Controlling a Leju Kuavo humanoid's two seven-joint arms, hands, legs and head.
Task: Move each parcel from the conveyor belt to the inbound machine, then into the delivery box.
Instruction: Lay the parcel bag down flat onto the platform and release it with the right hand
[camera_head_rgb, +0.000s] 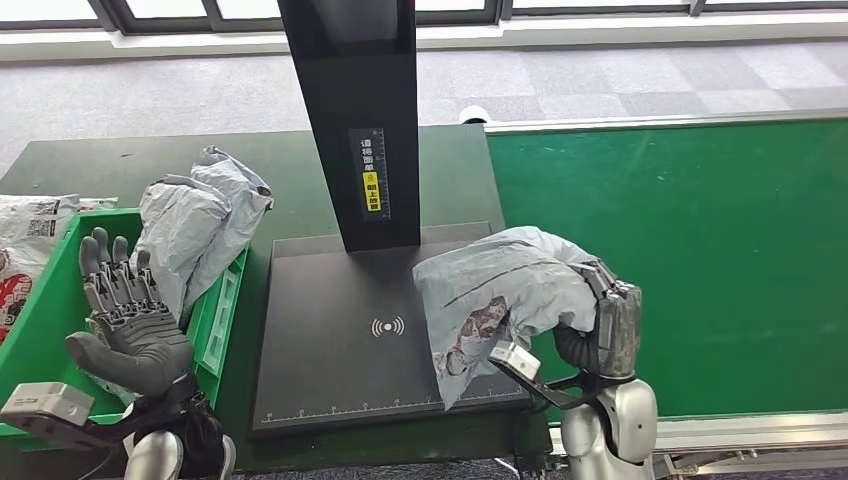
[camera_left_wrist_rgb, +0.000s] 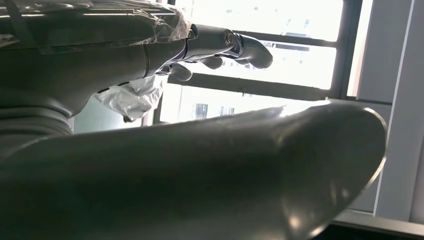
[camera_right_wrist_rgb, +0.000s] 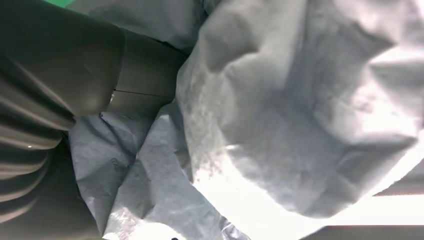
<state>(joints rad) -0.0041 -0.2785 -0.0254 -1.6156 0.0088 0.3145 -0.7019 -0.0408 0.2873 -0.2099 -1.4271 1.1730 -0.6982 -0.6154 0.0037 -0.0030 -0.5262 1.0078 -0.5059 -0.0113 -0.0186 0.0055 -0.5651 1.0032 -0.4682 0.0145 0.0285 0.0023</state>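
The right hand (camera_head_rgb: 603, 318) grips the grey parcel (camera_head_rgb: 500, 300) by its right end, holding it over the inbound machine's scan plate (camera_head_rgb: 340, 340), presumably for scanning, while the left hand (camera_head_rgb: 125, 310) waits spread and empty above the green delivery box (camera_head_rgb: 40, 330).

the scanner's black post (camera_head_rgb: 362, 120) blocks the platform's (camera_head_rgb: 340, 340) back; the left half of its plate lies bare, grey parcel (camera_head_rgb: 500, 290) covering the right.

Head view looks forward and down from high up, taking in the desk (camera_head_rgb: 120, 165), both hands and the conveyor belt (camera_head_rgb: 680, 250). Left wrist view sits right behind the left hand (camera_left_wrist_rgb: 150, 150), aimed up toward windows. Right wrist view is pressed close against the grey parcel (camera_right_wrist_rgb: 300, 125), also seen from the head.
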